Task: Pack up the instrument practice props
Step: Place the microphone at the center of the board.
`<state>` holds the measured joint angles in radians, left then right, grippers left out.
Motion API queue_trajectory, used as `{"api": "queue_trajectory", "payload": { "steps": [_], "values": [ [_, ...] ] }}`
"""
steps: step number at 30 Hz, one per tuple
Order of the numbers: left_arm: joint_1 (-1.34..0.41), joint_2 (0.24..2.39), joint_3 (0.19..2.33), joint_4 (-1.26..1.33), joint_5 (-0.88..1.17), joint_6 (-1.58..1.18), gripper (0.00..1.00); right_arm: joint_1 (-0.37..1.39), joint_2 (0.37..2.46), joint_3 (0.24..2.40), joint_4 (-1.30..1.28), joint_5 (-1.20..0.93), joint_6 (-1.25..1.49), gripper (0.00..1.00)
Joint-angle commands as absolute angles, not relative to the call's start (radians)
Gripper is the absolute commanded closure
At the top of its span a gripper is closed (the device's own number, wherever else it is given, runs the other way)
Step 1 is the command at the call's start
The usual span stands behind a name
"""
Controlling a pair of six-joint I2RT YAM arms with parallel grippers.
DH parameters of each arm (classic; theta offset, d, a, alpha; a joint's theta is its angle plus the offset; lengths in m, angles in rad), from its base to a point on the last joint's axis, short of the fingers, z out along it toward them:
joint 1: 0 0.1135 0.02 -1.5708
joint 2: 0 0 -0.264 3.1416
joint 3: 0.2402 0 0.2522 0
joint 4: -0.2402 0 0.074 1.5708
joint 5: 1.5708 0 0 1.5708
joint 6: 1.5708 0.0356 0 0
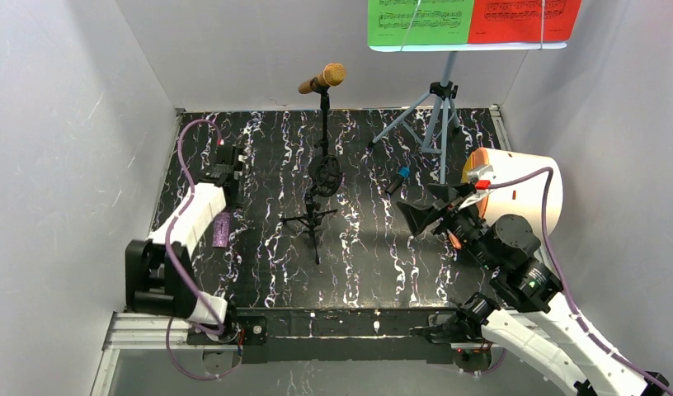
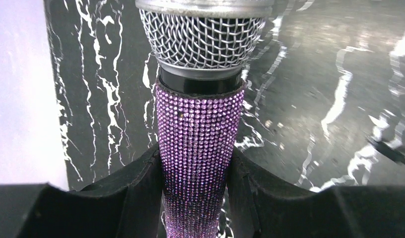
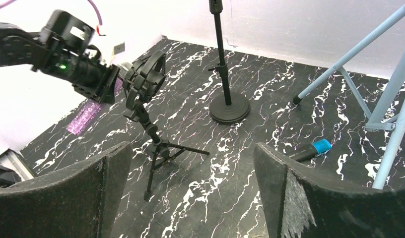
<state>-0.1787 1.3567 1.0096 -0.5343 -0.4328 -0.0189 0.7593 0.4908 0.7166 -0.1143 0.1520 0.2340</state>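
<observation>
My left gripper [image 1: 228,165] [image 2: 195,153] is shut on the purple glitter microphone [image 2: 198,134], whose silver mesh head [image 2: 203,37] points away from the wrist. The gold microphone [image 1: 322,79] sits atop a tall black mount with a round base [image 1: 326,175] [image 3: 229,109]. A small black tripod mount [image 1: 313,219] [image 3: 153,134] with a ring clip stands in front of it. The pale blue music rack's legs [image 1: 436,115] [image 3: 384,99] stand at the back right, holding the green [image 1: 418,22] and red [image 1: 523,20] score sheets. My right gripper [image 1: 428,216] [image 3: 190,148] is open and empty above the table.
A black stick with a blue cap [image 1: 397,180] [image 3: 312,148] lies near the rack's legs. A white tub with an orange rim [image 1: 519,186] stands at the right wall. The purple glittery handle of the held microphone shows below the left gripper. White walls enclose the table.
</observation>
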Motion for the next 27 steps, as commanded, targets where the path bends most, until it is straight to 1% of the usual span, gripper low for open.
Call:
{"api": "queue_trajectory", "payload": {
  "steps": [1, 3, 9, 13, 16, 20, 21, 25, 27],
  "values": [
    [-0.033, 1.438, 1.011, -0.430, -0.371, -0.023, 1.00, 0.755, 0.470, 0.710, -0.102, 0.176, 0.205, 0.01],
    [-0.003, 1.459, 0.988, -0.406, -0.374, -0.007, 1.00, 0.756, 0.459, 0.705, -0.106, 0.179, 0.202, 0.01],
    [0.063, 1.521, 0.943, -0.375, -0.498, 0.044, 1.00, 0.756, 0.450, 0.694, -0.096, 0.176, 0.193, 0.01],
    [0.125, 1.542, 0.885, -0.328, -0.459, 0.018, 0.98, 0.755, 0.468, 0.708, -0.106, 0.172, 0.188, 0.01],
    [0.146, 1.587, 0.892, -0.340, -0.439, 0.007, 0.97, 0.755, 0.475, 0.704, -0.106, 0.167, 0.189, 0.01],
    [0.164, 1.634, 0.906, -0.355, -0.404, -0.029, 0.83, 0.755, 0.470, 0.698, -0.106, 0.175, 0.190, 0.01],
    [0.169, 1.644, 0.910, -0.359, -0.387, -0.033, 0.78, 0.755, 0.467, 0.698, -0.105, 0.180, 0.189, 0.01],
    [0.181, 1.683, 0.922, -0.371, -0.358, -0.042, 0.53, 0.755, 0.454, 0.700, -0.114, 0.201, 0.191, 0.01],
    [0.181, 1.698, 0.933, -0.387, -0.353, -0.047, 0.47, 0.755, 0.446, 0.696, -0.115, 0.214, 0.193, 0.01]
  ]
}}
